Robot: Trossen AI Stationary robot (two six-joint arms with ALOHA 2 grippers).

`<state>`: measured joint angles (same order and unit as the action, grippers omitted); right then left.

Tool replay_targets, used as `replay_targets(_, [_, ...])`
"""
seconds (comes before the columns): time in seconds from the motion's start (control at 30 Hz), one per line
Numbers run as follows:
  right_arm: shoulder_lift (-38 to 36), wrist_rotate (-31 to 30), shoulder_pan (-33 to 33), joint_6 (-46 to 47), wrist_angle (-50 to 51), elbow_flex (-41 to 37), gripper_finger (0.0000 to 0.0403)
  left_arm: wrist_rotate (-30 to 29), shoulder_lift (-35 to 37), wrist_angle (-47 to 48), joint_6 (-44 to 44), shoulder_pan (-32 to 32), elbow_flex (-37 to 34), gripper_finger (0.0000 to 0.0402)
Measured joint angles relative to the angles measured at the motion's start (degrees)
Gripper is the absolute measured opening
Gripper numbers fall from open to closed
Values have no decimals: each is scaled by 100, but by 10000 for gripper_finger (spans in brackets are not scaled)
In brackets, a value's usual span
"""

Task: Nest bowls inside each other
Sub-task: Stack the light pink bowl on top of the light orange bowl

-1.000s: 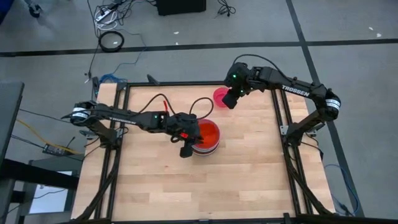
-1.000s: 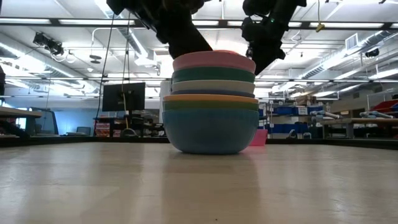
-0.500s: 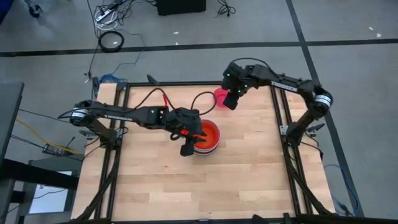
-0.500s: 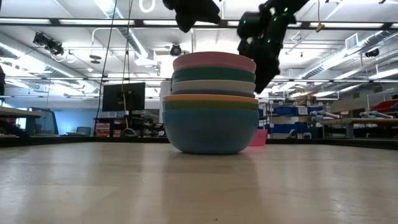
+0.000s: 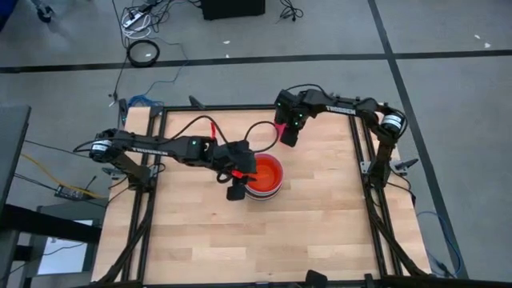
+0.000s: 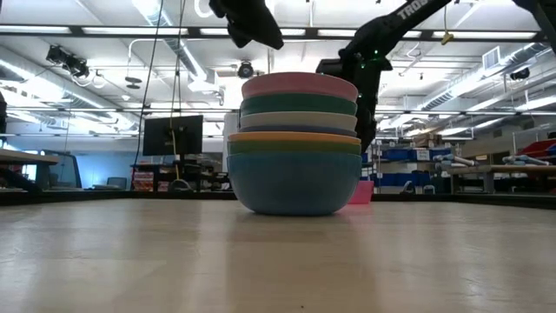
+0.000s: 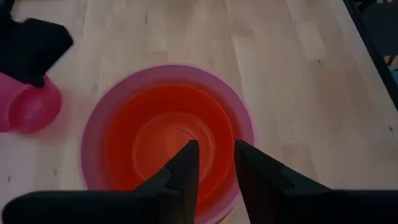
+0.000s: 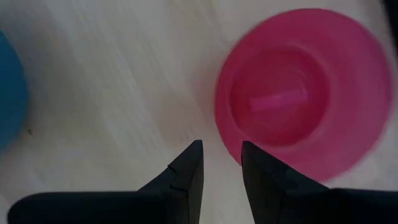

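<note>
A stack of nested bowls [image 5: 262, 178], the small orange-red bowl [image 7: 169, 138] innermost, stands mid-worktop [image 5: 320, 224]. The left end effector [image 7: 214, 163] hovers over it, fingers slightly parted and empty. Near the far edge, the small magenta-red bowl [image 8: 305, 84] sits alone, just beside the right end effector [image 8: 221, 163], narrowly open, gripping nothing.

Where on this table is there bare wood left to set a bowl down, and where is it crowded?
The near half of the table, in front of the bowl stack, is bare, as is the right side between the stack and the right frame rail. It is crowded at the stack, under the left tool, and at the far edge, where the right tool hovers by the small magenta bowl.
</note>
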<state>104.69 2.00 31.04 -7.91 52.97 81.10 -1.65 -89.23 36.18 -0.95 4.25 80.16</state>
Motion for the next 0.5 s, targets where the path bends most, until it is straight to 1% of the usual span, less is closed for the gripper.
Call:
replay_targets(0.17, [122,207,-29,-139,-117,0,95,-4,0,-10,7,0,0,111])
replay_targets(0.3, [122,221,-84,-227,-198,0,98,-11,0,-15,-11,0,0,111])
replay_targets(0.5, [122,364,-89,-226,-251,0,121,-35,0,-89,-15,-3,0,111])
